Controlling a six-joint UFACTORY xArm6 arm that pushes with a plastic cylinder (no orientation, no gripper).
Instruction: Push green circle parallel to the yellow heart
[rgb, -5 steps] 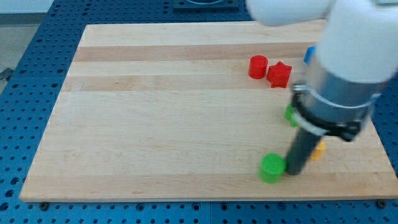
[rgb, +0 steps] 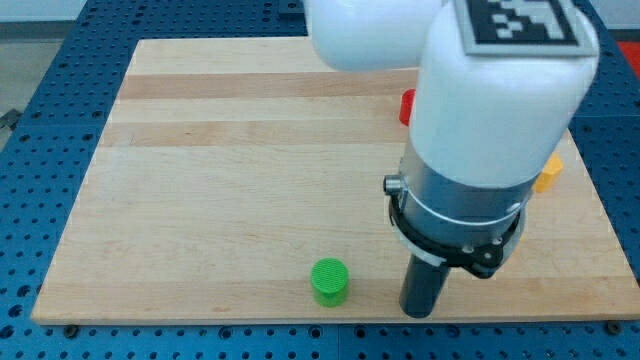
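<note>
The green circle (rgb: 329, 281) is a short green cylinder near the view's bottom edge of the wooden board (rgb: 220, 170), left of centre-right. My tip (rgb: 419, 313) rests on the board to the circle's right, a clear gap apart from it. A yellow block (rgb: 548, 175), its shape not clear, peeks out at the view's right behind the arm. The arm's big white and grey body hides much of the board's right side.
A red block (rgb: 407, 106) shows partly at the arm's left edge near the view's top. The board's bottom edge runs just below the circle and my tip. Blue perforated table surrounds the board.
The green circle has slid left along the bottom edge. My tip and arm have moved left too. The arm now hides the red star and other right-side blocks.
</note>
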